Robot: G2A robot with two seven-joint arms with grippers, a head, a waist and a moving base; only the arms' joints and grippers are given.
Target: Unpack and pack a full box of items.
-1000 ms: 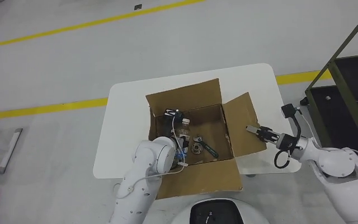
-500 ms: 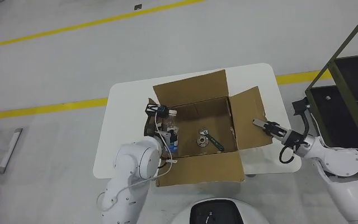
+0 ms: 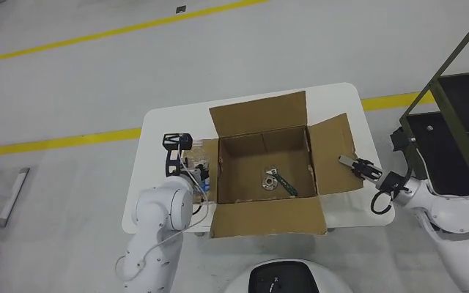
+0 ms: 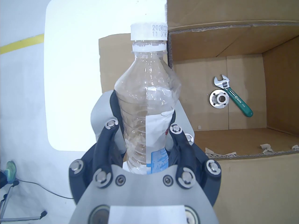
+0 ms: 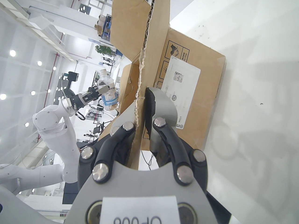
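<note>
unpack step: left gripper (image 4: pixel 144 108) clenched on bottle (image 4: pixel 147 87), just outside left wall of box (image 3: pixel 264 216). right gripper (image 5: pixel 143 99) pinches its right flap (image 3: pixel 333 157). next: set bottle on table (image 3: pixel 161 132) beside box, release. wrench (image 4: pixel 233 96) not yet out.

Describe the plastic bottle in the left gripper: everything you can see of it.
The bottle is clear, ribbed plastic with a closed white screw cap and a white-and-blue label round its lower body. The left gripper clamps its lower half, a finger on each side. It is held in the air outside the cardboard box, beside its side flap. Nothing else touches it. Whether it holds water is unclear.
</note>
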